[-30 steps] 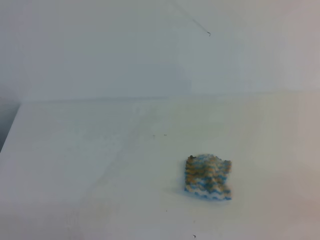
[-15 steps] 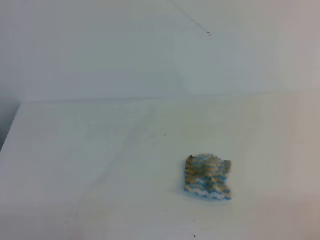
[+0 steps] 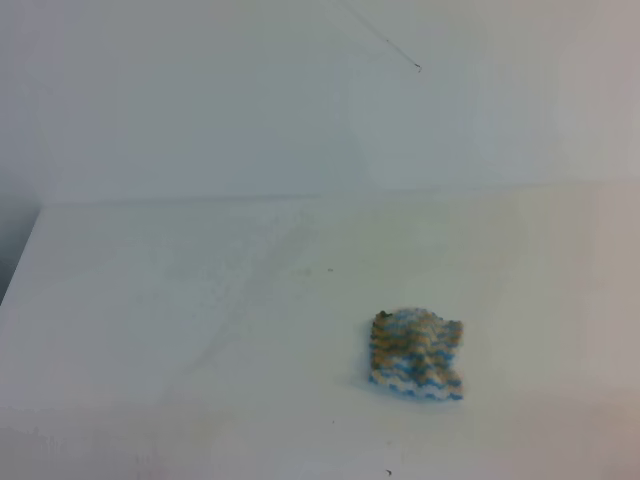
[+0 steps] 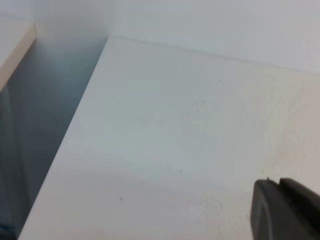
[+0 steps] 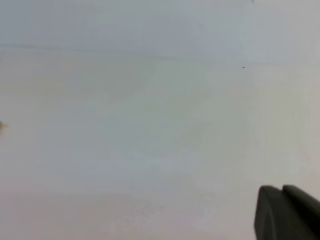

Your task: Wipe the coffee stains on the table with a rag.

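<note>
Wall (image 3: 200,100): pale blue-grey, plain, rising behind the far edge.
Thin dark line (image 3: 385,45): runs slantwise on the wall, upper right of middle, ending in a small dark speck.
Gap (image 4: 30,150): shadowed grey-blue drop at the left side, seen from the left wrist view.
Second ledge (image 4: 12,47): pale, far left, beyond the gap.

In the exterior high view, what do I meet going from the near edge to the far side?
Small dark speck on the table → the rag, lying alone → another tiny speck → the table's far edge → the pale wall.
</note>
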Available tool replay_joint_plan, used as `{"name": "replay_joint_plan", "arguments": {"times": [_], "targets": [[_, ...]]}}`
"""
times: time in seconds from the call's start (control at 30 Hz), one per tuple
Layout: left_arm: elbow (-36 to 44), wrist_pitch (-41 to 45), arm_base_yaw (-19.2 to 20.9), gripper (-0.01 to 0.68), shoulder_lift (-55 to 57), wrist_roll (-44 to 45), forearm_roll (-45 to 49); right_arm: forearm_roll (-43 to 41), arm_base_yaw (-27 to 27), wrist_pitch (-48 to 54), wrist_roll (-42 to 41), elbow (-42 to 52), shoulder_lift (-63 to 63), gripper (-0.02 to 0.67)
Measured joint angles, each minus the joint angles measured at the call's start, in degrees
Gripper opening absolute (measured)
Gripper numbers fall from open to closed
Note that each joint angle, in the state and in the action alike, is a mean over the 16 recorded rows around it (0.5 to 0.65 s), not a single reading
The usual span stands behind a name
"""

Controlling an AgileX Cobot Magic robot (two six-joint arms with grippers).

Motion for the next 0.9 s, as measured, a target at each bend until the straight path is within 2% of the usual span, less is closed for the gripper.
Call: {"name": "replay_joint_plan", "arguments": {"times": [0.9], "targets": [[0.00, 0.00, 0.00, -0.001, 0.00, 0.02, 0.00, 0.06, 0.10, -0.06, 1.43, 0.00, 0.00, -0.004]]}}
